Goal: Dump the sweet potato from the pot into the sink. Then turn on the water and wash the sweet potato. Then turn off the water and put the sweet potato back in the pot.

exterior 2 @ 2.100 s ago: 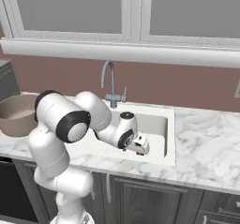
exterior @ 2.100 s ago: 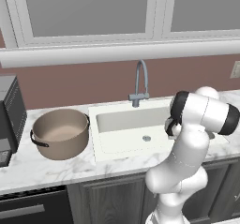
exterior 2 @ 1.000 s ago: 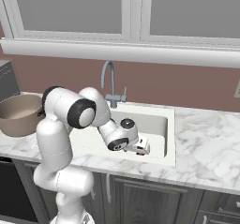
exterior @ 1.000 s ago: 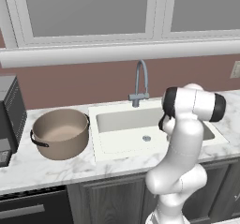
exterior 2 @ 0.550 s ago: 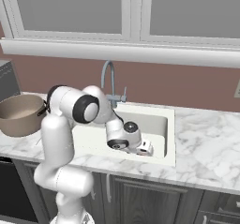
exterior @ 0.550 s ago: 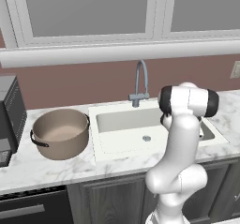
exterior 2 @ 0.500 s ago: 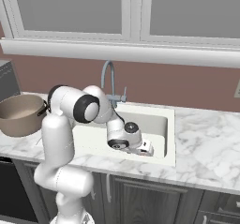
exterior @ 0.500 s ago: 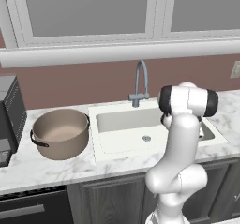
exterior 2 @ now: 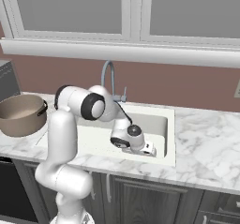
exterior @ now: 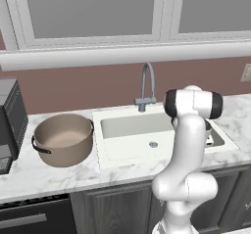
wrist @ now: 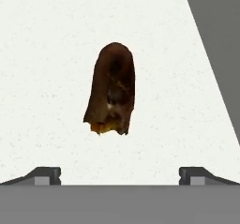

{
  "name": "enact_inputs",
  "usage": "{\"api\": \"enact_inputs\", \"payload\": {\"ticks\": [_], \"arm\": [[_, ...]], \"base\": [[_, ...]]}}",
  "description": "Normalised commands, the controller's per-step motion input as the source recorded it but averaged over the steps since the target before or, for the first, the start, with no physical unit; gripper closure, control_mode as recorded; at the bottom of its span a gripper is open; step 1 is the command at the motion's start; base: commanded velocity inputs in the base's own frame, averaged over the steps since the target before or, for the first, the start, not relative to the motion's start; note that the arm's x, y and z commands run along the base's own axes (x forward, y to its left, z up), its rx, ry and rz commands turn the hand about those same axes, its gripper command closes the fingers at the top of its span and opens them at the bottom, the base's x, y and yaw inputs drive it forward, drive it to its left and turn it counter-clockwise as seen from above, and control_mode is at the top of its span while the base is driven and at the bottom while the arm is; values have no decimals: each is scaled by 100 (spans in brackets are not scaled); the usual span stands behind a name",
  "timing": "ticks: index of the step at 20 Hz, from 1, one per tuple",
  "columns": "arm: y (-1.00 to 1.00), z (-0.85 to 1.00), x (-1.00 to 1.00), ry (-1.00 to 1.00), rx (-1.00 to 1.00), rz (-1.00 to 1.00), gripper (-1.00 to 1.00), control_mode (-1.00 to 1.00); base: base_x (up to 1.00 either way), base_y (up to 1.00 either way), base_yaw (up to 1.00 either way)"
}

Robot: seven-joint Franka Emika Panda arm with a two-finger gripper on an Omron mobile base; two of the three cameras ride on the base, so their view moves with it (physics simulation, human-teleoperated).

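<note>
Now: arm bent down into sink (exterior: 122,150) | hand (wrist: 120,174) spread | sweet potato (wrist: 111,88) on sink floor ahead of fingertips

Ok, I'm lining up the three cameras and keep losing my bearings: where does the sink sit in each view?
Left base view: the sink is in the centre, right of the pot.
Right base view: centre, below the faucet.
Hand view: its white floor lies under the sweet potato.
Shared landmark: the gripper, low at the basin's right end; its tips rise at the hand view's bottom.
</note>
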Motion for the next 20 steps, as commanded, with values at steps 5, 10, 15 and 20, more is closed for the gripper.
{"api": "enact_inputs", "payload": {"ticks": [5,10,15,20], "arm": [[-1,-14,31,0,0,0,-100,-100],[0,-12,30,0,0,0,-100,-100],[0,-20,30,0,0,0,-100,-100],[0,-29,34,0,0,0,100,-100]], "base": [[0,0,0],[0,0,0],[0,0,0],[0,0,0]]}}
